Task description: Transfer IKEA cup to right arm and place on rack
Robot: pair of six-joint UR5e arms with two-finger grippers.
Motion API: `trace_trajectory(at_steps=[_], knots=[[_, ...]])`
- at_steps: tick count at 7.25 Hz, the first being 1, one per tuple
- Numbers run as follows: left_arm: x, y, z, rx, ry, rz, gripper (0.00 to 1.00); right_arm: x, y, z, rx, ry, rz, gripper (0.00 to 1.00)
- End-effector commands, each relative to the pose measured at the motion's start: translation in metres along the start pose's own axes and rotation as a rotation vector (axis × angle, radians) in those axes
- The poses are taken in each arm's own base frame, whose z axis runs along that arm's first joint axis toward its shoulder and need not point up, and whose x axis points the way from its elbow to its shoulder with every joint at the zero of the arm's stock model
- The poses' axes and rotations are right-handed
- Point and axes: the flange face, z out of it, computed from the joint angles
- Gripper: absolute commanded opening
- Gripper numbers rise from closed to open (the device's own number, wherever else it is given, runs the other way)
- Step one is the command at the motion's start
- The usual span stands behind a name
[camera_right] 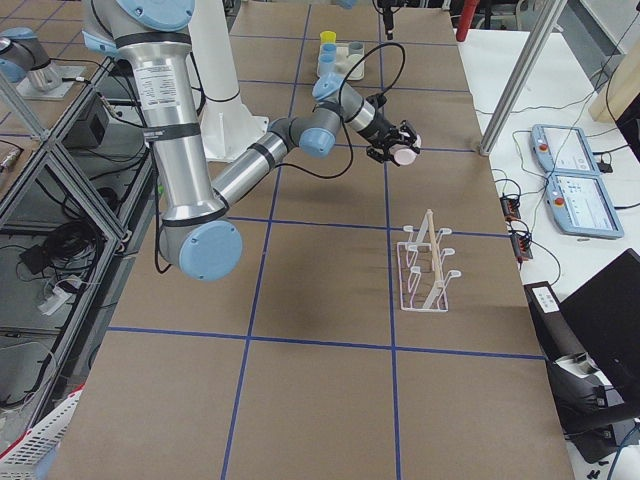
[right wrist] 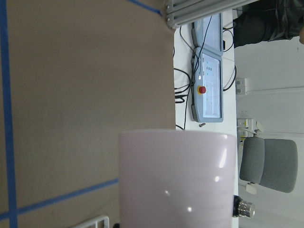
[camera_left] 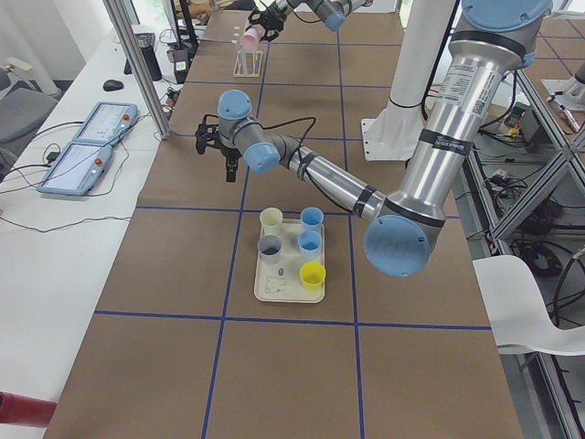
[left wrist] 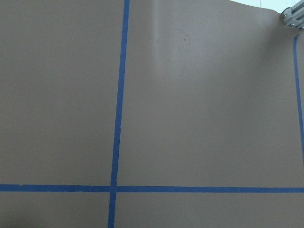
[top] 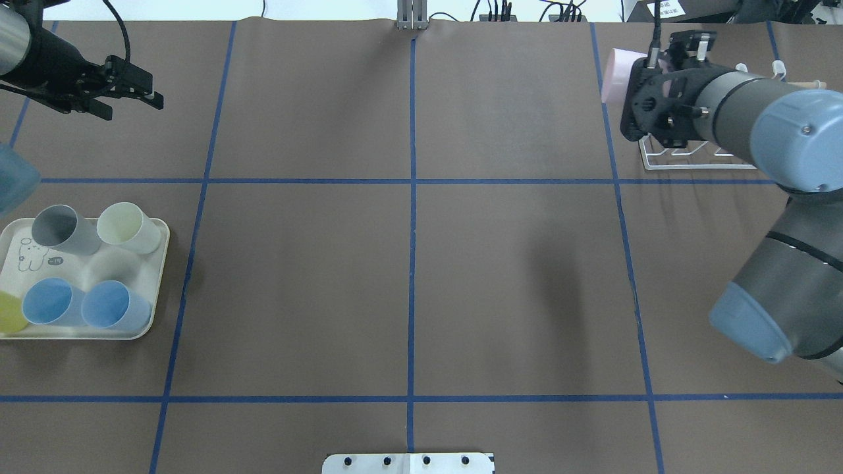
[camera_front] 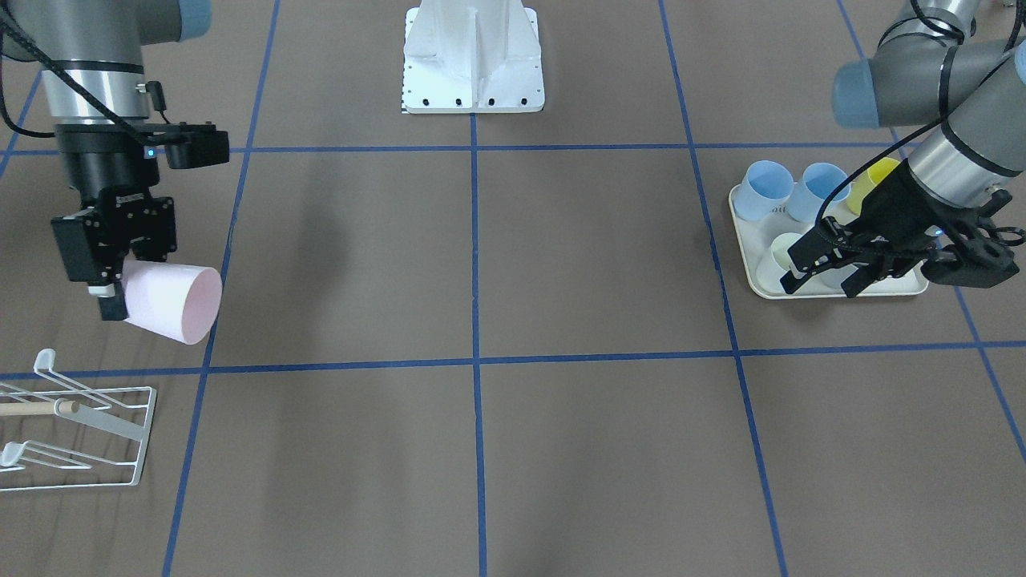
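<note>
The pink IKEA cup (camera_front: 172,303) lies on its side in my right gripper (camera_front: 120,296), the black blocky one, which is shut on the cup's base end. The open mouth points toward the table's middle. The cup hangs in the air, above and just beside the white wire rack (camera_front: 76,433), apart from it. In the overhead view the cup (top: 612,76) sticks out of the right gripper (top: 629,72) above the rack (top: 698,158). The cup fills the lower middle of the right wrist view (right wrist: 176,180). My left gripper (camera_front: 822,282), slim-fingered, is open and empty, raised above the table's left part.
A cream rabbit-printed tray (top: 85,332) at the left holds two blue cups (top: 105,306), a grey cup (top: 62,229), a pale green cup (top: 125,225) and a yellow cup (top: 8,313). Blue tape lines cross the brown table. The white robot base (camera_front: 473,56) stands at the table's edge.
</note>
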Motion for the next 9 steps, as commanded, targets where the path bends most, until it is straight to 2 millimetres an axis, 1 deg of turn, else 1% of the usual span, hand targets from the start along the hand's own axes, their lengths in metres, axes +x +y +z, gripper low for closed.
trace_trajectory(at_steps=[1,3,4,5,6,7,8,9], knots=[[-0.023,-0.007,-0.008,0.015,-0.022,0.062,1.0,0.002,0.092,-0.008,-0.141,-0.018,-0.336,0.38],[-0.022,-0.006,-0.008,0.011,-0.02,0.057,1.0,0.001,0.153,-0.009,-0.247,-0.077,-0.638,0.37],[-0.022,-0.006,-0.008,0.012,-0.019,0.053,1.0,-0.003,0.166,-0.005,-0.282,-0.107,-0.782,0.37],[-0.023,-0.006,-0.007,0.01,-0.019,0.049,1.0,-0.005,0.173,0.004,-0.337,-0.125,-0.912,0.36],[-0.022,-0.005,-0.006,0.009,-0.019,0.05,1.0,-0.014,0.186,0.025,-0.389,-0.171,-0.983,0.38],[-0.022,-0.005,-0.007,0.01,-0.018,0.049,1.0,-0.021,0.188,0.038,-0.424,-0.188,-1.029,0.38],[-0.021,-0.005,-0.007,0.01,-0.015,0.05,1.0,-0.026,0.184,0.039,-0.449,-0.18,-1.049,0.38],[-0.021,-0.005,-0.007,0.011,-0.016,0.05,1.0,-0.033,0.174,0.042,-0.445,-0.175,-1.066,0.38]])
